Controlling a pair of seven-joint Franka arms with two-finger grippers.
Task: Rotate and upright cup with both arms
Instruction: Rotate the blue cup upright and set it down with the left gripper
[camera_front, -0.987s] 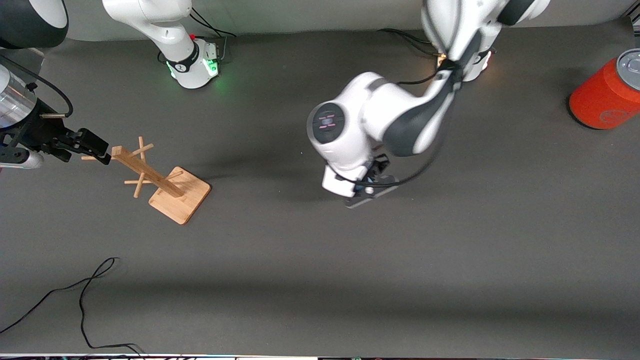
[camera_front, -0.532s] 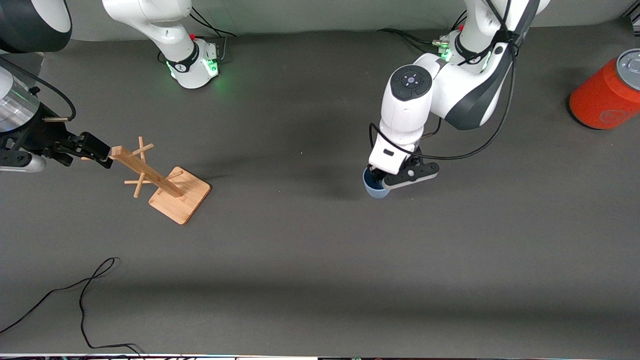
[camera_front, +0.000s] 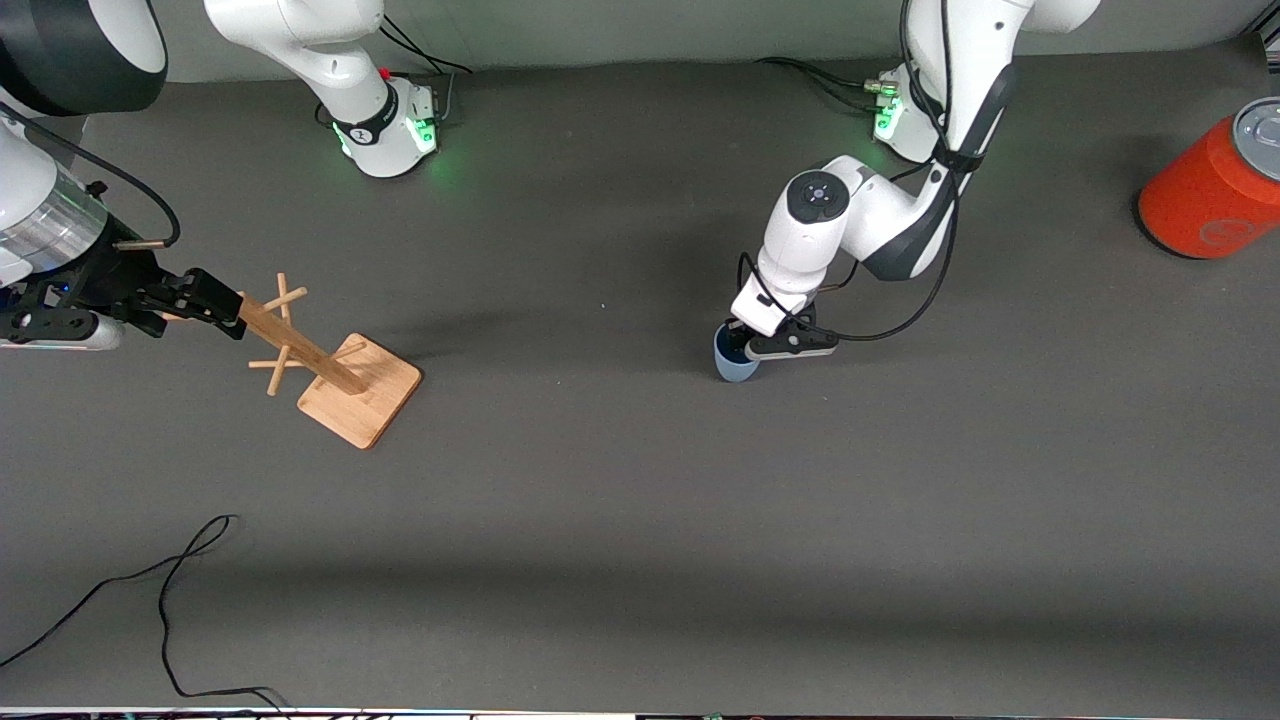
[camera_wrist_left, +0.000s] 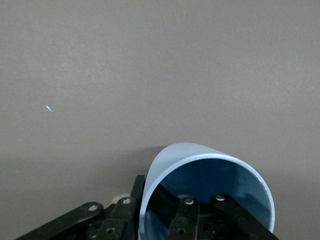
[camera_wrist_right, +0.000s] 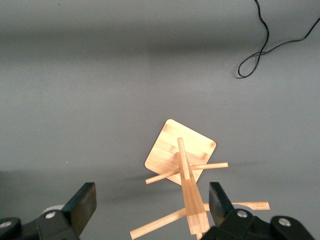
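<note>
We are in the uprighting step: our left gripper (camera_front: 752, 345) has its fingers pinched tight on the wall of the cup (camera_front: 735, 362), one finger (camera_wrist_left: 186, 220) inside the mouth and the other outside, as the left wrist view shows. The cup sits mouth-up or nearly so, low over the bare grey table (camera_front: 640, 520), well apart from the wooden rack (camera_front: 330, 365) toward the left arm's end, and about as near the front camera as the rack's base. We cannot tell from these views whether its bottom already rests on the table or hangs just above it.

Our right gripper (camera_front: 205, 303) waits over the top of the rack's post, its fingers spread wide on either side of the post without touching it, as the right wrist view confirms. An orange can (camera_front: 1215, 190) stands well apart from the rack, at the left arm's end of the table.

We judge the turn to be almost done. The next move calls for settling the cup flat on its bottom, then letting go straight up so the inner finger does not drag the rim and tip it.
</note>
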